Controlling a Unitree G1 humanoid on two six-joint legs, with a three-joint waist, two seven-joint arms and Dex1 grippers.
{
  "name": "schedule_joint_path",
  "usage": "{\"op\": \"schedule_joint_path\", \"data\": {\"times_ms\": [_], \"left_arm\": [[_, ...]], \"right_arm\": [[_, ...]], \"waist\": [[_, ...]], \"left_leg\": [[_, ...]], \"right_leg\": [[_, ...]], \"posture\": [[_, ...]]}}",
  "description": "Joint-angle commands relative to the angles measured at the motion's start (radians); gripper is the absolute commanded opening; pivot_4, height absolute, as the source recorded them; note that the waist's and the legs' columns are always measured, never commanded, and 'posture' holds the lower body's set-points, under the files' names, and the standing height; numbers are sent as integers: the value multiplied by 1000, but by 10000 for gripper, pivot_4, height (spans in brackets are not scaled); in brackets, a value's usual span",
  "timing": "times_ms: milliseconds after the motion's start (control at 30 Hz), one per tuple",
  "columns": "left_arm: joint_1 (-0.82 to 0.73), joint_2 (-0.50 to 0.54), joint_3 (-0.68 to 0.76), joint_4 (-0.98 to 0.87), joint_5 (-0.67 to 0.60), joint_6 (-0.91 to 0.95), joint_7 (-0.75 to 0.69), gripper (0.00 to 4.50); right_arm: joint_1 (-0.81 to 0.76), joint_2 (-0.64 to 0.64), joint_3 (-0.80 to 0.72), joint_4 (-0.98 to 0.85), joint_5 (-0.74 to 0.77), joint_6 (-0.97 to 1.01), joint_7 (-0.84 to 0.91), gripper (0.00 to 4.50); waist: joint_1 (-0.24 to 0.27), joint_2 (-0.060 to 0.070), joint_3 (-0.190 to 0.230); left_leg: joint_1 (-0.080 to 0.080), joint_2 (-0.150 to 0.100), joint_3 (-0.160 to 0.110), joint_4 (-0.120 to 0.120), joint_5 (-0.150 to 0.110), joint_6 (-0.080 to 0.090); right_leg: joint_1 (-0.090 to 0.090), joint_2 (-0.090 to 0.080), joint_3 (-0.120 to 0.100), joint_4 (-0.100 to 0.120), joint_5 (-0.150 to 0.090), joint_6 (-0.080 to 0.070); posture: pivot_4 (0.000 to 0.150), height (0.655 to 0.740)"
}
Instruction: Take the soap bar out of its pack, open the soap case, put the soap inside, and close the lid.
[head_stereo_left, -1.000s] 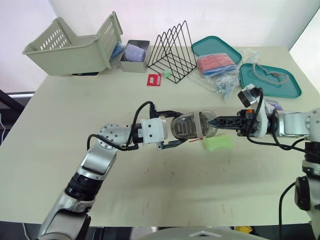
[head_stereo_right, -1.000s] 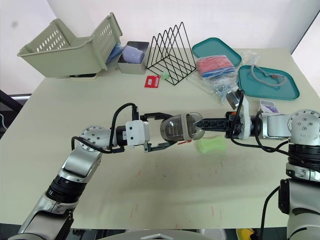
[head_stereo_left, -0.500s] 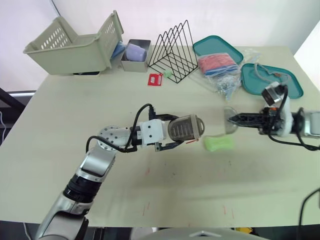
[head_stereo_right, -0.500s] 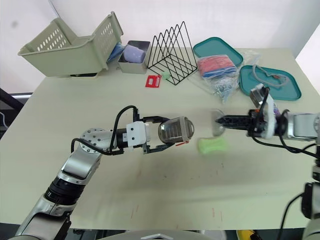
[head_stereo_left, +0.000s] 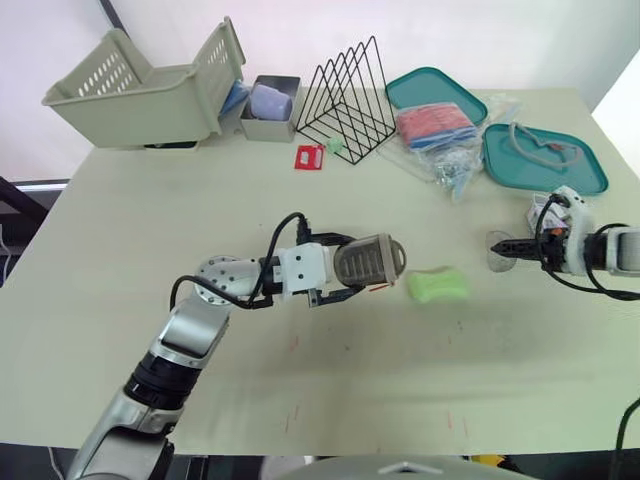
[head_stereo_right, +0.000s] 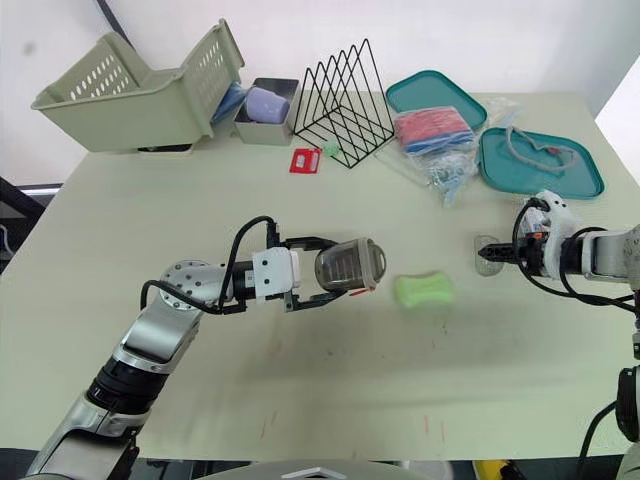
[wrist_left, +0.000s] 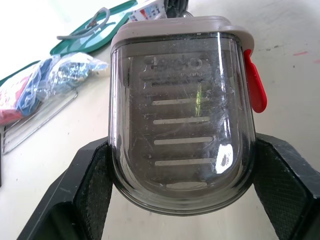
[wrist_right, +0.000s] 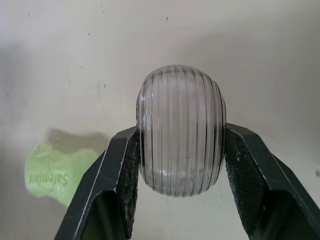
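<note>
My left gripper (head_stereo_left: 345, 270) is shut on the smoky soap case (head_stereo_left: 368, 262), held on its side just above the table's middle. Its grey rim and red latch face the right, seen close in the left wrist view (wrist_left: 182, 130). The green soap bar (head_stereo_left: 437, 285) lies bare on the table just right of the case mouth. Farther right, my right gripper (head_stereo_left: 512, 247) is shut on the clear ribbed lid (head_stereo_left: 497, 250), low over the table. The right wrist view has the lid (wrist_right: 181, 131) between both fingers, with the soap (wrist_right: 57, 172) beyond.
Along the back stand a beige basket (head_stereo_left: 140, 90), a metal tin (head_stereo_left: 268, 100), a black wire rack (head_stereo_left: 350, 90), two teal trays (head_stereo_left: 545, 160) and plastic bags (head_stereo_left: 440, 135). A red card (head_stereo_left: 308, 158) lies near the rack. A small printed box (head_stereo_left: 547, 207) sits by my right wrist.
The right gripper pulled the lid off the case and carried it far to the right, down near the table. The left gripper kept the case body and drew back slightly.
</note>
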Motion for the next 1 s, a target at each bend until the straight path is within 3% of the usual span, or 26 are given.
{"op": "schedule_joint_path", "data": {"times_ms": [33,267,300,367,400,733,867,1000], "left_arm": [[-5,0,7,-29,-7,-10,3,34397],[0,1,8,-36,-5,-4,7,34397],[1,1,7,-36,-5,-4,7,34397],[2,1,7,-37,-3,-3,9,34397],[2,1,7,-36,-2,-3,10,34397],[-1,3,9,-14,3,-10,10,34397],[-16,2,12,7,2,-14,7,34397],[-34,-2,19,28,-16,8,2,34397]], "right_arm": [[-39,34,-72,4,-26,5,-62,19231],[-45,96,-107,0,-66,21,-111,19231],[-48,100,-105,0,-75,21,-119,29302],[-48,102,-103,-8,-83,21,-116,37327],[-50,108,-113,-10,-81,25,-117,44386],[-17,88,-122,-130,-45,-35,3,44386],[104,43,-87,-269,-53,-280,220,44386],[285,-5,-53,-347,-145,-682,486,44386]], "waist": [[0,0,0],[-2,0,0],[-2,0,0],[-1,0,0],[-1,0,0],[-1,0,0],[4,0,0],[2,0,0]], "left_leg": [[0,0,0,0,0,0],[0,0,0,0,0,0],[1,0,0,0,0,0],[1,0,0,0,0,0],[1,0,0,0,0,0],[0,0,0,1,0,0],[0,0,-1,1,0,0],[0,0,-1,2,0,0]], "right_leg": [[0,0,0,0,0,0],[0,0,0,0,0,0],[0,0,0,1,0,0],[0,0,0,2,0,0],[0,0,0,2,0,0],[0,0,0,2,0,0],[0,0,-1,2,0,0],[1,0,-1,1,0,0]], "posture": [[1500,7400],[1500,7400],[1500,7400],[1500,7400],[1500,7400],[1500,7400],[1500,7400],[1500,7400]]}}
